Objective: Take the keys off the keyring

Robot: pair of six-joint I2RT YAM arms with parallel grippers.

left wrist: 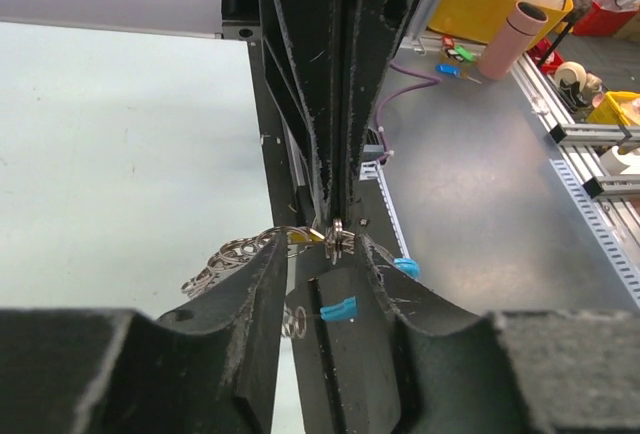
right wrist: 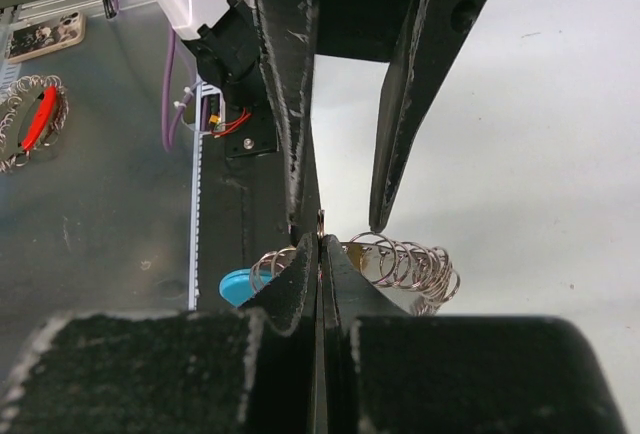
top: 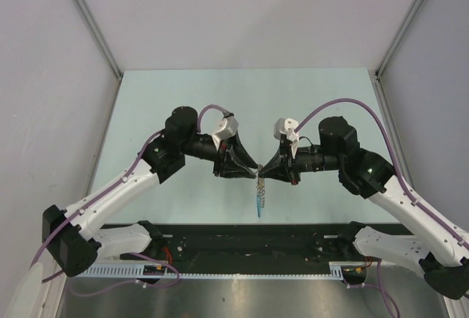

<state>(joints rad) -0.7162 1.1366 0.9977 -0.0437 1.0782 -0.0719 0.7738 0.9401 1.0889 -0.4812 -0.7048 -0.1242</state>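
Top external: pale green tabletop point(top: 220, 91) open far, left and right of both arms; bunch of small silvery-grey metal loops point(top: 261, 193) hangs at centre, near the front edge. Right gripper point(right wrist: 320, 242) pinched tight on thin silver metal keyring point(right wrist: 320, 219). Left gripper point(left wrist: 322, 246) jaws parted, straddling the ring; contact unclear. Two grippers, one ring, one bright blue elongated piece point(top: 258, 206); loop count unreadable.

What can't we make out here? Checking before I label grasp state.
Top external: loops too small to count.
Left wrist: whether left gripper grips keyring; its own fingers block contact.
Right wrist: blue piece mostly behind right gripper.
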